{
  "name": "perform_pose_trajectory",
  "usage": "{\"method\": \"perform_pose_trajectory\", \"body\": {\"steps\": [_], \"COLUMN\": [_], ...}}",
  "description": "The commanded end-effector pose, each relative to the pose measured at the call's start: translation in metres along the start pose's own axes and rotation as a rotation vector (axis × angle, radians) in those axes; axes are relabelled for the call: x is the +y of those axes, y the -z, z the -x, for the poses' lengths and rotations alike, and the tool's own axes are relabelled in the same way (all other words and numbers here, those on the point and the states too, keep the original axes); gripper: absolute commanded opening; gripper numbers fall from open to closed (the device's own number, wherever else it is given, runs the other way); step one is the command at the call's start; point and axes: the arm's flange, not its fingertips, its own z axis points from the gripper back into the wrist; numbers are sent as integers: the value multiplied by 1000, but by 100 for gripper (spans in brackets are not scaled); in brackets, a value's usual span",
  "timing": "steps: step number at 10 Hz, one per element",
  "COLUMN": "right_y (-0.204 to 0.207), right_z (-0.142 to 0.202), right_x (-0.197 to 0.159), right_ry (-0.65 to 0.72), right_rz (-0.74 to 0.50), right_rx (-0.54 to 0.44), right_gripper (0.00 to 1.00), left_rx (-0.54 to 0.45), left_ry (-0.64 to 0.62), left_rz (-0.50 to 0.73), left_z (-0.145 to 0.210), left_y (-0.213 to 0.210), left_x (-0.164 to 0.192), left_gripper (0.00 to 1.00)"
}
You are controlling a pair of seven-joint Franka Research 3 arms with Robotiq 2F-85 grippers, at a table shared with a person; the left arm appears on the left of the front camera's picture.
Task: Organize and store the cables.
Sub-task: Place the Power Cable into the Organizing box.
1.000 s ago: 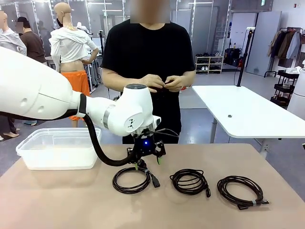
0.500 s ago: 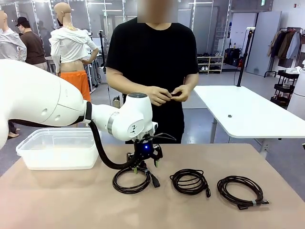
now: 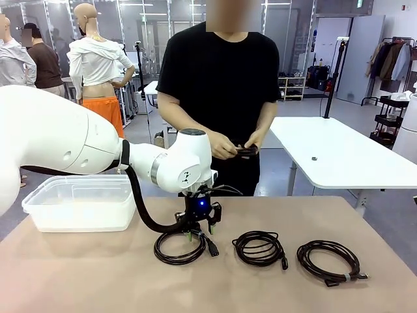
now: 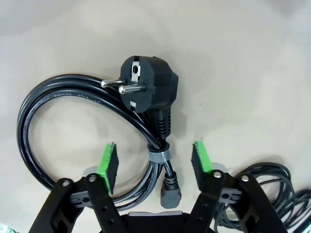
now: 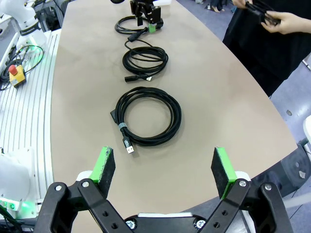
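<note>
- Clear bin [image 3: 78, 218] sits at the far left of the tan worktop [image 3: 98, 280].
- A person [image 3: 218, 85] in a black shirt stands across it.
- White table [image 3: 339, 156] behind, right.
- Red stop button [image 5: 14, 71] beside the worktop.

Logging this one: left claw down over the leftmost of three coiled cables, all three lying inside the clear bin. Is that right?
Not quite. The front view shows the leftmost cable, the middle cable and the right cable lying on the table, outside the clear bin. The left claw is down over the leftmost one, as stated.
</note>
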Motion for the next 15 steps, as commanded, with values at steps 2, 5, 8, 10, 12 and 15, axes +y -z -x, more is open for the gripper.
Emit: {"method": "perform_pose_trajectory", "body": {"steps": [2,5,8,10,12,15], "right_y": [-1,-1,-1,-1,-1,-1], "right_z": [-1,-1,-1,-1,-1,-1], "right_x": [4,4,4,4,4,4], "right_ry": [-6,-6,-6,-6,-6,-6], "right_rz": [-9,-9,-9,-9,-9,-9], "right_rx": [10,10,10,10,10,10], "right_gripper": [100,100,100,100,100,100], "left_rx": [16,32,18,-27,-89,-141], "left_ry": [-15,-19,77,213,315,377], "left_rz": [-13,-18,17,15,-20,-20], "left_z": [-3,-5,-1,12,23,35], "left_y": [0,1,-30,-89,-138,-160], "left_x": [-4,0,6,25,49,66], "left_gripper": [0,0,0,0,0,0]}}
